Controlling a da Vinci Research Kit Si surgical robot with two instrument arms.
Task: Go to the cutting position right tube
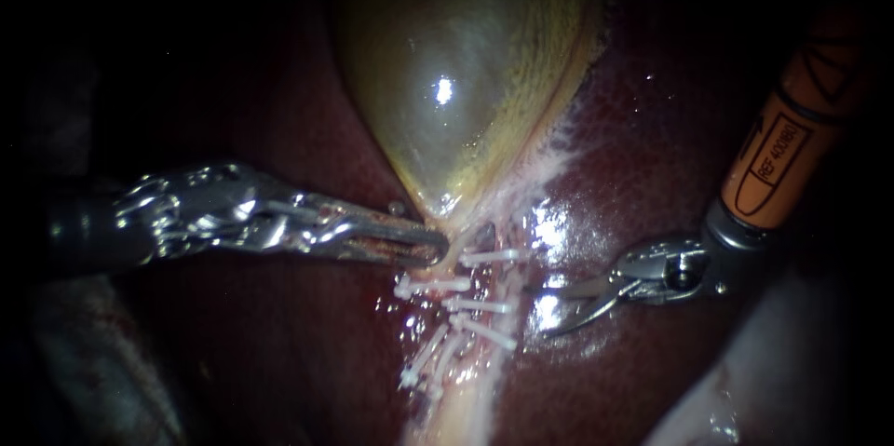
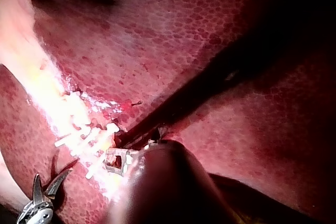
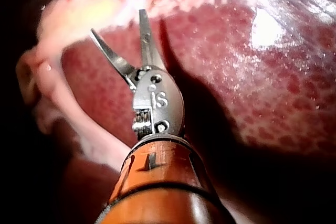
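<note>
Blades of the right instrument (image 1: 540,310) end effector stand apart, empty, just beside the clipped right tube (image 1: 456,317) below the gallbladder (image 1: 466,83). Tube looks thin, soft, slippery, easily torn; probably best taken between clips (image 1: 477,304).

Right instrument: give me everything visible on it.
The right instrument enters from the upper right: orange shaft, silver metal wrist, and an end effector of two thin, pointed, slightly curved blades, open, nothing between them. It hangs over the glossy liver, tips pointing toward the white clips, apparently not touching them.
</note>
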